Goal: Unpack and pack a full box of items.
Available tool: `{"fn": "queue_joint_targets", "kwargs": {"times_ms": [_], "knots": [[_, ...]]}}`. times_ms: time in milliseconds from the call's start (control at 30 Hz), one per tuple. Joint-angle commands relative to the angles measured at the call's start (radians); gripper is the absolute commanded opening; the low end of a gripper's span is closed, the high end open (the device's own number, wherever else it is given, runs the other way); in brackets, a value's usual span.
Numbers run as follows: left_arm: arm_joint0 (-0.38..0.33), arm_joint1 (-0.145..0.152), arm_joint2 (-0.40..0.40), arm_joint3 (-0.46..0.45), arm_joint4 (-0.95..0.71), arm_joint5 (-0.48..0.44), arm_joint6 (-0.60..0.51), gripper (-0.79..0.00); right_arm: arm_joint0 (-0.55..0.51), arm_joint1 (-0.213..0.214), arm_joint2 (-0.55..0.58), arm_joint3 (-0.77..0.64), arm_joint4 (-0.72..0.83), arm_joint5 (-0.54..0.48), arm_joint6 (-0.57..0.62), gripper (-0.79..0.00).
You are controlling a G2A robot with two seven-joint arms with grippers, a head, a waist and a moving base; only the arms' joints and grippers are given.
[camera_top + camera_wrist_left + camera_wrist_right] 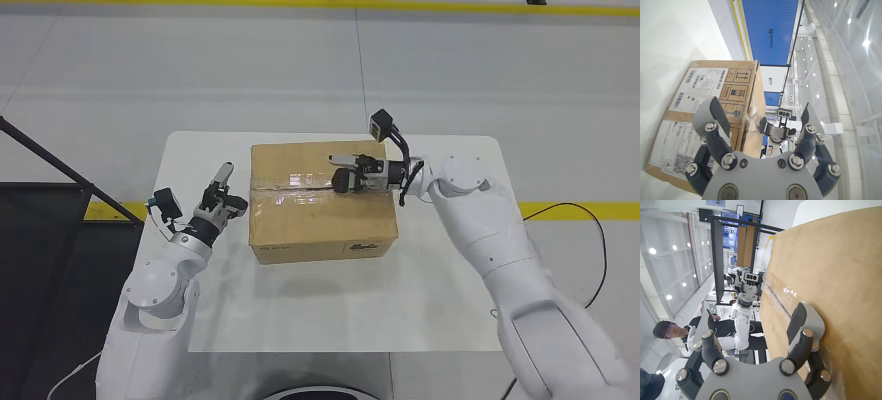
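Brown cardboard box (320, 205), closed and sealed along its top seam with clear tape (300, 185), sits in the middle of the white table (440, 300) in the top view. The left arm bends in from the near left. Its left gripper (228, 190) is just beside the box's left end, jaws wide, holding nothing. The right arm stretches in from the right, and the right gripper (340, 170) hangs over the box top at the seam, also spread.

The left wrist view adds the box's (745, 89) left end face with white printed labels (694, 81). The left gripper (761, 106) gapes wide before it, empty. The right gripper (764, 126) shows farther off above the box top.

In the right wrist view the right gripper (753, 311) is spread wide and empty. One finger pad (797, 323) lies along the box (829, 266) top beside the glossy tape (780, 294); contact cannot be told.
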Motion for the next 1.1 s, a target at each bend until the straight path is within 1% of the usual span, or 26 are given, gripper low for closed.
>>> {"fn": "queue_joint_targets", "kwargs": {"times_ms": [0,233,500,667,833,1067], "knots": [[0.000,0.000,0.000,0.000,0.000,0.000,0.000,0.000,-0.025,0.018,0.033,-0.029,-0.008,0.011,-0.006,0.000],[0.000,0.000,0.000,0.000,0.000,0.000,0.000,0.000,-0.115,0.074,0.141,-0.131,-0.034,0.048,-0.023,0.000],[0.000,0.000,0.000,0.000,0.000,0.000,0.000,0.000,-0.209,0.119,0.245,-0.228,-0.021,0.068,-0.019,0.000],[0.000,0.000,0.000,0.000,0.000,0.000,0.000,0.000,-0.253,0.137,0.292,-0.271,-0.013,0.077,-0.029,0.000],[0.000,0.000,0.000,0.000,0.000,0.000,0.000,0.000,-0.278,0.152,0.334,-0.272,0.003,0.075,-0.037,0.000],[0.000,0.000,0.000,0.000,0.000,0.000,0.000,0.000,-0.300,0.164,0.362,-0.273,0.021,0.069,-0.039,0.000]]}}
